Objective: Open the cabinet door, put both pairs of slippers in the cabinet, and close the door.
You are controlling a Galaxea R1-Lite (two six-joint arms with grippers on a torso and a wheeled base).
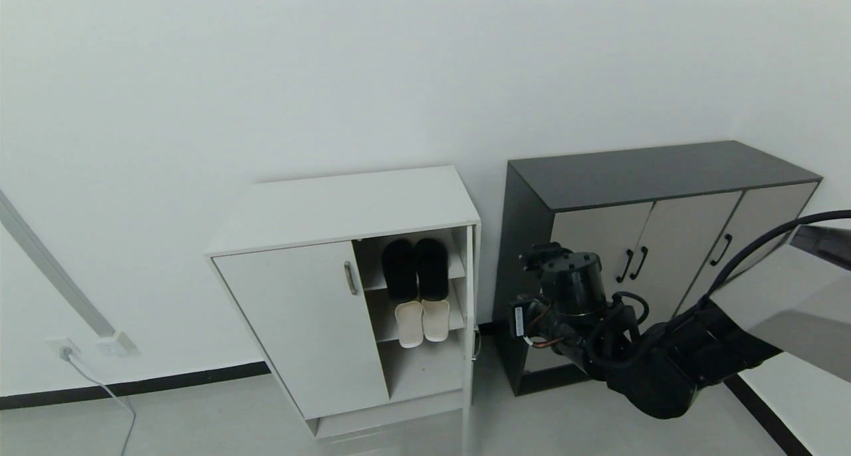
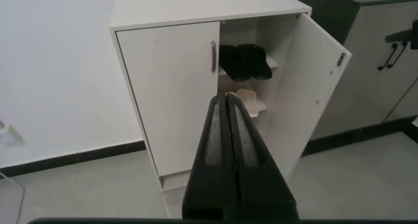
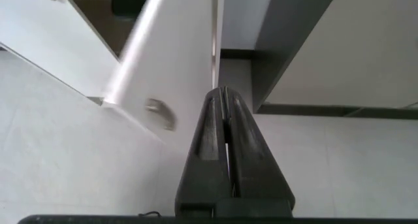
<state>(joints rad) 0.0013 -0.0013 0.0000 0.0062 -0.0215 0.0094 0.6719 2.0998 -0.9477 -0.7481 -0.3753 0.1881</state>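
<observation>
R tool (image 3: 225, 96) pressed together, empty, near outer face of open cabinet door (image 3: 179, 54). L tool (image 2: 226, 103) likewise pressed together, empty, pointed at white cabinet (image 1: 346, 207). Black slippers (image 1: 415, 268) on upper shelf (image 1: 457, 266), white slippers (image 1: 422, 320) on shelf below (image 1: 457, 316), both prs inside; other door (image 1: 299, 323) shut.

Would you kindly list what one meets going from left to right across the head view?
wall socket → closed cabinet door → black slippers → open cabinet door → dark cabinet
</observation>
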